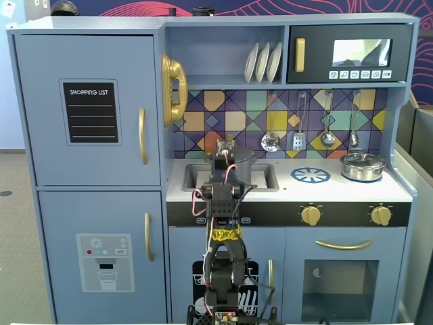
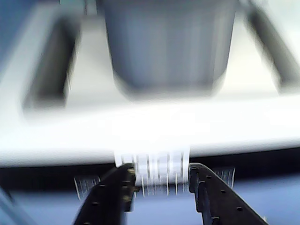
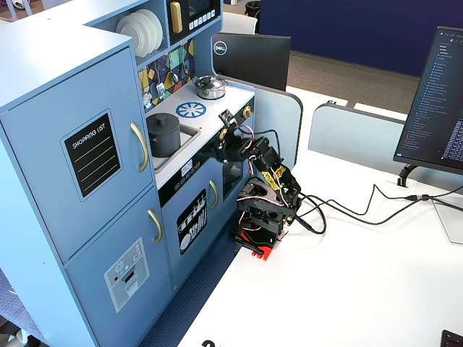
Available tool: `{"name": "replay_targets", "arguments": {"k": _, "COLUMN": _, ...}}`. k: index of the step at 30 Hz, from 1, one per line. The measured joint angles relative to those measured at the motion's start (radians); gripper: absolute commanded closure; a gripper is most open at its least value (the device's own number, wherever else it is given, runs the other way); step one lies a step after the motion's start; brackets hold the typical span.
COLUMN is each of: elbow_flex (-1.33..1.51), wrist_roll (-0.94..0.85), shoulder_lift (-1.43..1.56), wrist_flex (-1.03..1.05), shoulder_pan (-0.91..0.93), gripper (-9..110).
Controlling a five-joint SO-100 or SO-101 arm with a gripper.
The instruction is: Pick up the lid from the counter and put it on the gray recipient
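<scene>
Wrist view heavily blurred; only pot bottom half and pincer legible. Pincer spread open, nothing between fingers, hovering off the near tabletop edge, well short of the pot. In a fixed view arm hides most of the pot. Pot sits in the sink, left of the blue burner. Lid apparently on top of the pot; seam not resolvable. Open room on the tabletop between burner and near edge. Count: one gray pot, one steel pot far right, three plates, four hanging utensils.
</scene>
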Motion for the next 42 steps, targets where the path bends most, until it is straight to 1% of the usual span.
{"name": "replay_targets", "arguments": {"k": 3, "elbow_flex": 0.149, "wrist_roll": -0.020, "shoulder_lift": 0.077, "wrist_flex": -0.003, "shoulder_pan": -0.009, "gripper": 101}}
{"name": "replay_targets", "arguments": {"k": 7, "elbow_flex": 0.347, "wrist_roll": 0.009, "shoulder_lift": 0.155, "wrist_flex": -0.072, "shoulder_pan": -0.012, "gripper": 102}}
{"name": "replay_targets", "arguments": {"k": 18, "elbow_flex": 0.764, "wrist_roll": 0.221, "shoulder_lift": 0.176, "wrist_flex": -0.261, "shoulder_pan": -0.084, "gripper": 102}}
{"name": "replay_targets", "arguments": {"k": 21, "elbow_flex": 0.802, "wrist_roll": 0.273, "shoulder_lift": 0.166, "wrist_flex": -0.227, "shoulder_pan": -0.091, "gripper": 102}}
{"name": "replay_targets", "arguments": {"k": 26, "elbow_flex": 0.808, "wrist_roll": 0.311, "shoulder_lift": 0.187, "wrist_flex": -0.031, "shoulder_pan": -0.135, "gripper": 101}}
{"name": "replay_targets", "arguments": {"k": 28, "elbow_flex": 0.808, "wrist_roll": 0.275, "shoulder_lift": 0.187, "wrist_flex": 0.072, "shoulder_pan": -0.138, "gripper": 100}}
{"name": "replay_targets", "arguments": {"k": 31, "elbow_flex": 0.807, "wrist_roll": 0.186, "shoulder_lift": 0.189, "wrist_flex": 0.169, "shoulder_pan": -0.164, "gripper": 98}}
{"name": "replay_targets", "arguments": {"k": 36, "elbow_flex": 0.801, "wrist_roll": -0.009, "shoulder_lift": 0.192, "wrist_flex": 0.218, "shoulder_pan": -0.140, "gripper": 96}}
{"name": "replay_targets", "arguments": {"k": 37, "elbow_flex": 0.801, "wrist_roll": -0.026, "shoulder_lift": 0.192, "wrist_flex": 0.219, "shoulder_pan": -0.150, "gripper": 95}}
{"name": "replay_targets", "arguments": {"k": 42, "elbow_flex": 0.787, "wrist_roll": 0.049, "shoulder_lift": 0.192, "wrist_flex": 0.219, "shoulder_pan": -0.135, "gripper": 94}}
